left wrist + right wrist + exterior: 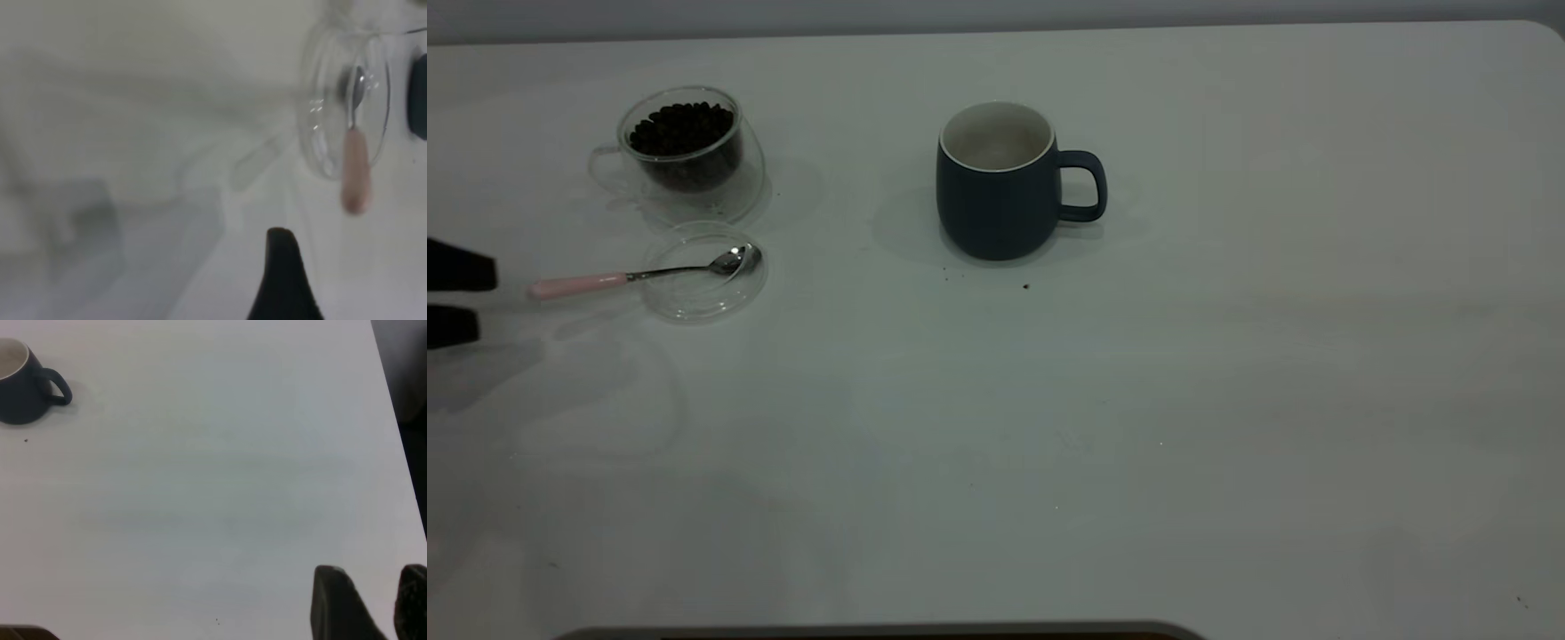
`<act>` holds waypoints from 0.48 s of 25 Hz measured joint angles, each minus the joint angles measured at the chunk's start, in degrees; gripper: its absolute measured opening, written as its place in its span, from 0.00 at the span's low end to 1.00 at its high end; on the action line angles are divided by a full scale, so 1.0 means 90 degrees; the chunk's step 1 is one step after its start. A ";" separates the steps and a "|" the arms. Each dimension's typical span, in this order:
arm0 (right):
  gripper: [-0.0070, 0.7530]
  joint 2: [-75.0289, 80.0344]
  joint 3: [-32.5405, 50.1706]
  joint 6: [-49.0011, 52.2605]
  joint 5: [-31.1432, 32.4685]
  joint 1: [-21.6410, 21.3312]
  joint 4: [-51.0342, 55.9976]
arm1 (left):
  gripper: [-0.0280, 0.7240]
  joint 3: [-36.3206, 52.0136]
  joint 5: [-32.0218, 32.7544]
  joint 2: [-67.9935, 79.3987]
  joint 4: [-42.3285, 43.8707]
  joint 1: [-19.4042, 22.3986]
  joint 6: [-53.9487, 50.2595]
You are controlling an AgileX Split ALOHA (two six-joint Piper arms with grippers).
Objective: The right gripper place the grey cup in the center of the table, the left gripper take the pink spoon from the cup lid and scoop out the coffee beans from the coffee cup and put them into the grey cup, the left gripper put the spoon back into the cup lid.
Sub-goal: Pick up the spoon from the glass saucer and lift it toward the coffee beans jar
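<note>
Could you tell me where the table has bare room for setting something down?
The whole near half of the table is bare, and so is everything right of the grey cup. A clear strip also separates that cup from the glass cup of beans. The far-left corner is crowded: lid, spoon, and the open left gripper beside its handle.
</note>
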 joint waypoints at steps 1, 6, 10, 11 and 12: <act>0.33 0.0000 0.0000 0.0000 0.0000 0.0000 0.0000 | 0.83 0.0000 0.0000 0.0007 -0.0085 -0.0079 0.0065; 0.33 0.0000 0.0000 0.0000 0.0000 0.0000 0.0000 | 0.83 0.0000 -0.0066 0.0007 -0.0331 -0.0486 0.0181; 0.33 0.0000 0.0000 -0.0007 0.0000 0.0000 0.0000 | 0.82 0.0000 -0.0170 0.0007 -0.0624 -0.0799 0.0260; 0.33 0.0000 0.0000 -0.0007 0.0005 0.0000 0.0000 | 0.82 0.0000 -0.0197 0.0007 -0.0699 -0.0868 0.0259; 0.33 0.0000 0.0000 -0.0007 0.0005 0.0000 0.0000 | 0.82 0.0000 -0.0232 0.0007 -0.0770 -0.0919 0.0259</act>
